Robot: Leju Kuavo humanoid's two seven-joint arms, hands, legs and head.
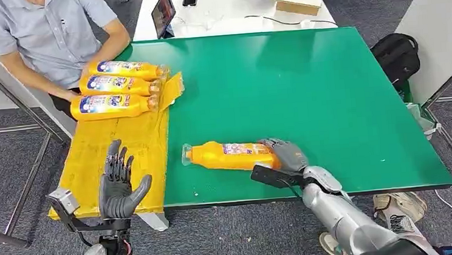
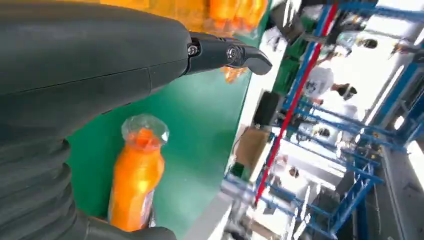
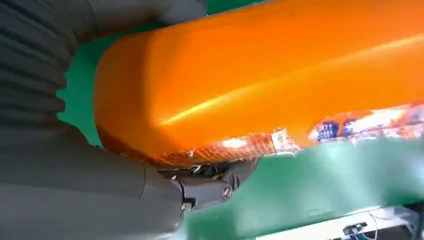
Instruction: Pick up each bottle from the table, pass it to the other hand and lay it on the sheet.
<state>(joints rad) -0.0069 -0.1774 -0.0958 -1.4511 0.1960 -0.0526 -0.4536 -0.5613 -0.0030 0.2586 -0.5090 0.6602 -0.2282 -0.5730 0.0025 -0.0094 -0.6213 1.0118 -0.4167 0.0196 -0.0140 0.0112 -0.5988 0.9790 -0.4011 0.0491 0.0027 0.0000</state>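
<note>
Near the front edge of the green tabletop [image 1: 305, 84], we see one orange bottle [image 1: 230, 156] lying on its side, cap end toward the yellow sheet [image 1: 119, 151] w/ our right hand [image 1: 283, 154] wrapped round its base end; fingers along the far side, thumb along the near side per the right wrist view. Left hand [image 1: 118, 187] is raised over the sheet's near end, fingers apart, holding nothing. Three more bottles [image 1: 117, 87] already lie on the sheet's far end, beside a person. We judge the bottle full, so fairly heavy, rigid plastic w/ a glossy, slippery film. Best held mid-body; base-end grip may let it tip.
</note>
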